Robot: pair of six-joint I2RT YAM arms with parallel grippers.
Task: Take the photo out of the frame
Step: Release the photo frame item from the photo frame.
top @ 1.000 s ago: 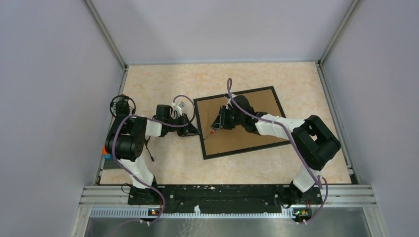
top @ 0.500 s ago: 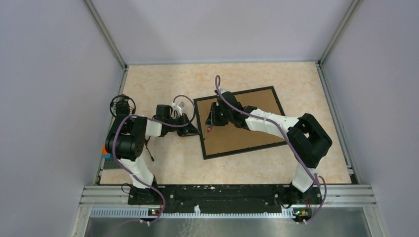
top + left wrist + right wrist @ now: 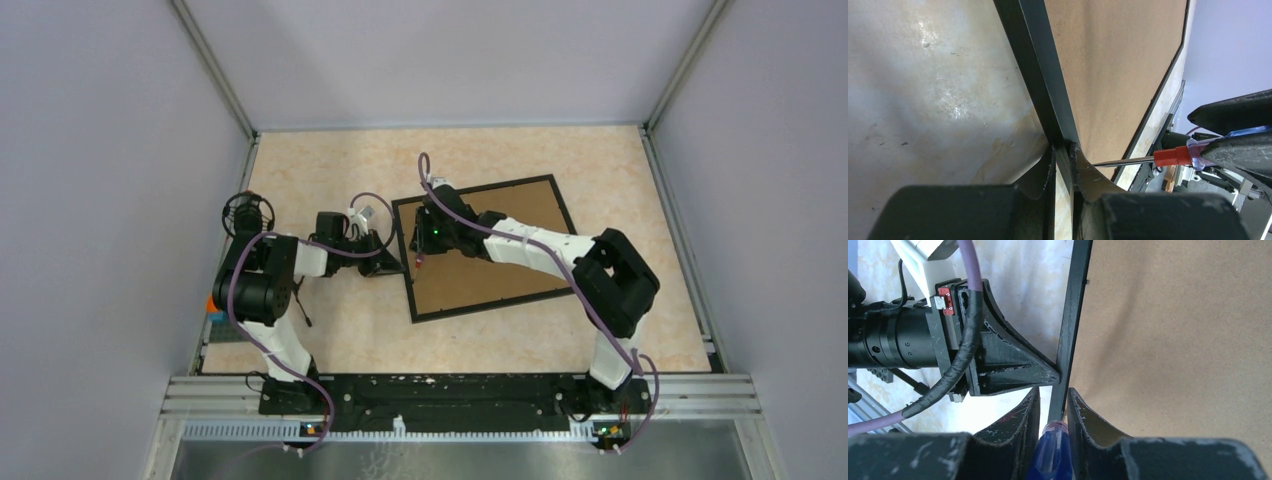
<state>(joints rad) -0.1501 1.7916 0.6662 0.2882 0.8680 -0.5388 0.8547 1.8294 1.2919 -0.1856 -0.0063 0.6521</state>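
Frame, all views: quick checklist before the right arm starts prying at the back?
1. Clamp of left gripper on frame edge: ok.
2. Hold of right gripper on screwdriver: ok.
3. Lie of frame, back up on table: ok.
4. Tip of screwdriver in the seam between frame and backing board: cannot tell, tip hidden.
5. Removal of backing board: not ok, it sits in the frame.
6. Sight of photo: not ok, none showing.
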